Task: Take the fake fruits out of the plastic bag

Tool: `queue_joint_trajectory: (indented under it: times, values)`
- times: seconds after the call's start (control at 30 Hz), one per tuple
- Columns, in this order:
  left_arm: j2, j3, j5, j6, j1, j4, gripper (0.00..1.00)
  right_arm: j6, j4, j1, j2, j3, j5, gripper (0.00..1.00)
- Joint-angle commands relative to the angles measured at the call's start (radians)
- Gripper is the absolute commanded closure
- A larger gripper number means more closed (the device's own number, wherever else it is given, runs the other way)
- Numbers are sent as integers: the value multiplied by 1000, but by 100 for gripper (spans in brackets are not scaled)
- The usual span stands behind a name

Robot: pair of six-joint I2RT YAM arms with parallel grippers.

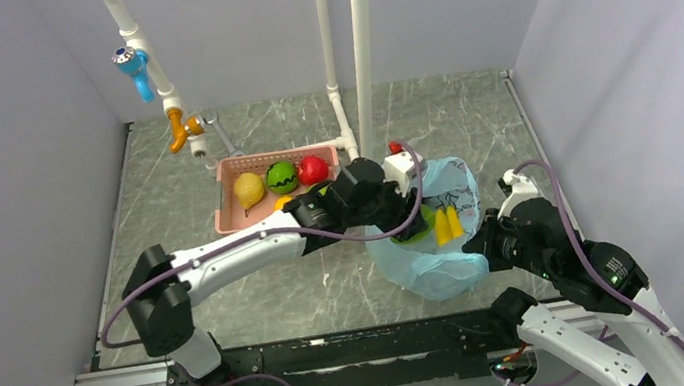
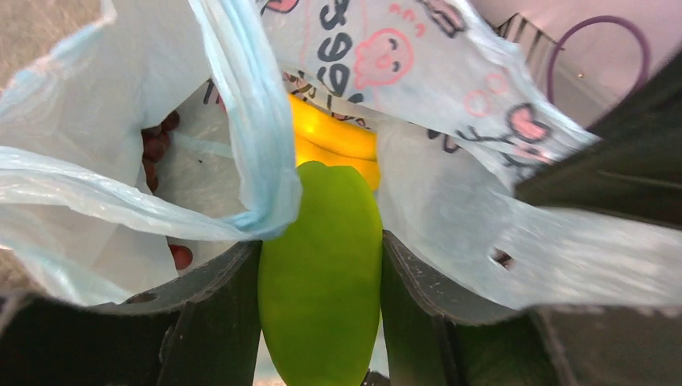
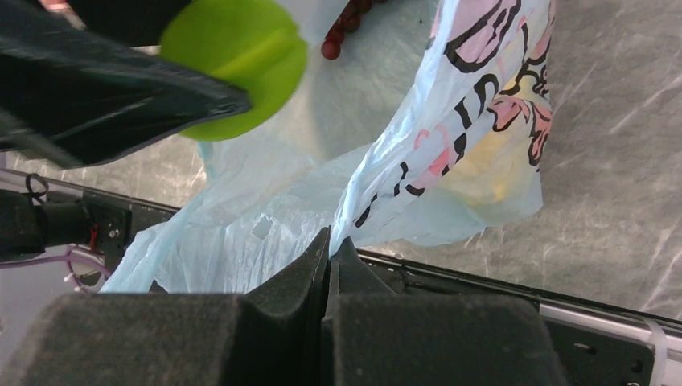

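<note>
The light-blue plastic bag (image 1: 434, 266) lies on the table right of centre, its mouth open. My left gripper (image 1: 413, 224) reaches into that mouth, shut on the green fruit (image 2: 322, 281), which fills the gap between both fingers. Behind the green fruit in the bag lie the yellow bananas (image 2: 334, 138) and, to the left, dark grapes (image 2: 154, 141). My right gripper (image 3: 330, 245) is shut on the bag's edge (image 3: 366, 205) at the bag's near right side. The yellow pear (image 1: 249, 190), watermelon (image 1: 281, 176) and red apple (image 1: 312, 169) sit in the pink basket (image 1: 230, 214).
An orange fruit (image 1: 282, 202) peeks out from under my left arm at the basket's near edge. White pipes (image 1: 361, 49) stand upright just behind the bag and basket. A blue and orange tap (image 1: 152, 88) hangs at the back left. A metal rail (image 1: 340, 350) runs along the table's near edge.
</note>
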Motion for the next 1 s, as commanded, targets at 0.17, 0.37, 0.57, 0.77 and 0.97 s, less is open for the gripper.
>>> queue_joint_trajectory:
  times: [0.17,0.37,0.57,0.77,0.97]
  values:
    - [-248,-53,33,70,1,-4,66,-46,68,3,22,27,71,100]
    - [-383,-121,-12,135,9,-31,65,-57,74,5,36,32,73,100]
    - [-501,-207,-203,117,90,-136,65,-62,82,4,38,27,72,100]
    - [-562,-303,-465,54,261,-242,68,-64,85,4,40,28,73,100]
    - [-538,-374,-537,72,426,-206,71,-66,87,5,32,22,68,100]
